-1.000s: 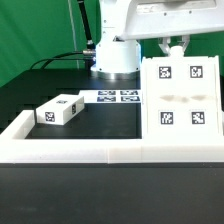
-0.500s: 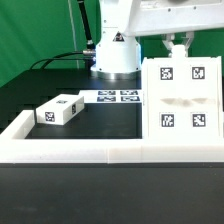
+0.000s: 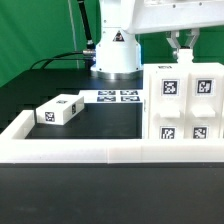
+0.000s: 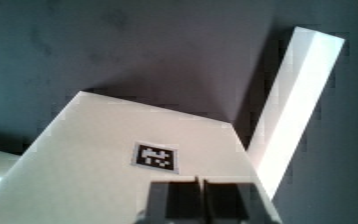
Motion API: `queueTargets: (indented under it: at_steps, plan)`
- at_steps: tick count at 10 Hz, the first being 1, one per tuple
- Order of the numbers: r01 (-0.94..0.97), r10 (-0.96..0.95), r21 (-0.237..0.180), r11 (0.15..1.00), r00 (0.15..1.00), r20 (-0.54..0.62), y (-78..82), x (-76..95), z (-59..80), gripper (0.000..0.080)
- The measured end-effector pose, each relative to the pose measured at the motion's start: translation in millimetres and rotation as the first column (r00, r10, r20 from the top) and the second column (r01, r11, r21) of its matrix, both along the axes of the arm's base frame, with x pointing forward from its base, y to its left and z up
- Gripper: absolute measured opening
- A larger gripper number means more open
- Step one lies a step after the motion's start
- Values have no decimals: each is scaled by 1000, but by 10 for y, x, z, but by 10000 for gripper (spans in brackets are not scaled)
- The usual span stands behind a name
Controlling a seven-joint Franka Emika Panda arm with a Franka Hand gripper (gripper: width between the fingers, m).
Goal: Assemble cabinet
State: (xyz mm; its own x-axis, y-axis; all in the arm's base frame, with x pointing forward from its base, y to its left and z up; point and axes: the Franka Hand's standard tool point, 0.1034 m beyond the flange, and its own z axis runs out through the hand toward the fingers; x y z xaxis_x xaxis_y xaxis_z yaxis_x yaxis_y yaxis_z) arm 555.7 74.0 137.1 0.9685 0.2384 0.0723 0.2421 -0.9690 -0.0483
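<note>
Cabinet sitting farther toward exterior view's right than half second ago, its tags showing larger. Standing upright on table. Claw hanging directly above, closed but not holding cabinet's top edge.

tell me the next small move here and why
Probably open the gripper. The gripper is at its top edge, fingers close together over a tagged panel in the wrist view, but they hold nothing, and the body's base is hidden behind the white rim.
</note>
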Motion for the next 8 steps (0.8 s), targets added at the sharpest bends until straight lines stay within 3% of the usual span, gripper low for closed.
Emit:
queueTargets:
  at_steps: [2,3,4,5,6,7,8]
  plan:
    - [0,0,0,1000,1000,-1,0,-3,-6,266]
    - [0,0,0,1000,1000,-1,-1,-4,-8,266]
    - [0,0,0,1000,1000,-2,-1,-5,-10,450]
    - [2,-2,0,1000,1000,-3,-4,-13,-15,583]
    - [67,-67,-2,998,998,-17,-24,-76,-45,583]
    - [111,-112,-8,994,993,-37,-83,-194,-91,750]
    - [148,-148,-19,989,987,-62,-156,-335,-171,784]
